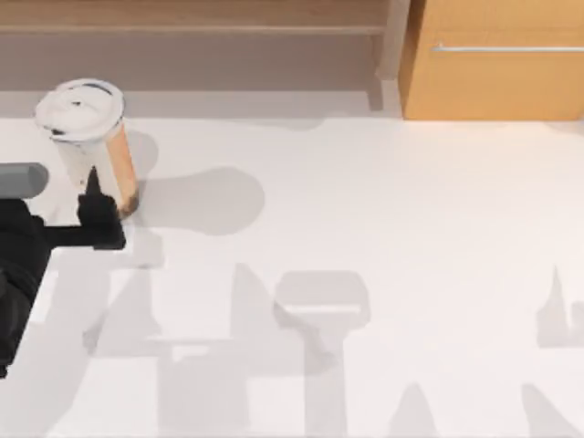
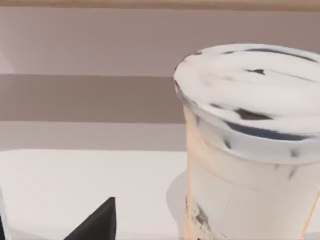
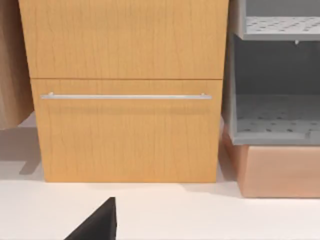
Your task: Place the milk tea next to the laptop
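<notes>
Right now left gripper (image 1: 91,196) sits beside the milk tea (image 1: 91,137), far left; can't tell if it's gripping. Tall cup, could tip w/ a nudge.

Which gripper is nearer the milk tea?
Left. The left gripper is right beside the milk tea at the table's left; the right gripper faces a wooden cabinet.

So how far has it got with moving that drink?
Barely started. The milk tea stands upright on the table at the far left, not lifted. In hand: the left gripper sits right beside the cup's base, apparently closing in for a grasp. Left: gripping, lifting, carrying and setting it down. The wooden cabinet stands at the far right.
</notes>
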Action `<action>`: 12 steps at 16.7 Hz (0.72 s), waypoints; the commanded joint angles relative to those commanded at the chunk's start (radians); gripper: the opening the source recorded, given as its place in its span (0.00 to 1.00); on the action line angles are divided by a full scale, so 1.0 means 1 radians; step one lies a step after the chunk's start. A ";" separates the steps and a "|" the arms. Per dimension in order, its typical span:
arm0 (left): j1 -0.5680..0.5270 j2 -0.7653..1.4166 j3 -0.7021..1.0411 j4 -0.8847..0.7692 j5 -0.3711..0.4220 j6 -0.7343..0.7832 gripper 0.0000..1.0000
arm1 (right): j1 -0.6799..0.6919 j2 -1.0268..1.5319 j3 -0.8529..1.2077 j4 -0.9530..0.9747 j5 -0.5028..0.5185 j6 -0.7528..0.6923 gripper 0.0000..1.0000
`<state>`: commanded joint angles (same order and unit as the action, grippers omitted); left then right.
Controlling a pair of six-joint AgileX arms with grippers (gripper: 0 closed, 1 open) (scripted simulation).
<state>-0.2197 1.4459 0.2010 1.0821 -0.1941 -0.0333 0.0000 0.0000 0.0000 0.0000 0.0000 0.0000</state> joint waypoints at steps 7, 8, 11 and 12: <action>-0.047 0.256 0.032 0.186 -0.025 -0.009 1.00 | 0.000 0.000 0.000 0.000 0.000 0.000 1.00; -0.047 0.257 0.032 0.187 -0.025 -0.009 1.00 | 0.000 0.000 0.000 0.000 0.000 0.000 1.00; -0.047 0.257 0.032 0.187 -0.025 -0.009 1.00 | 0.000 0.000 0.000 0.000 0.000 0.000 1.00; -0.043 0.255 0.028 0.185 -0.024 -0.009 1.00 | 0.000 0.000 0.000 0.000 0.000 0.000 1.00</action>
<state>-0.2624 1.7007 0.2290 1.2670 -0.2181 -0.0422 0.0000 0.0000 0.0000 0.0000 0.0000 0.0000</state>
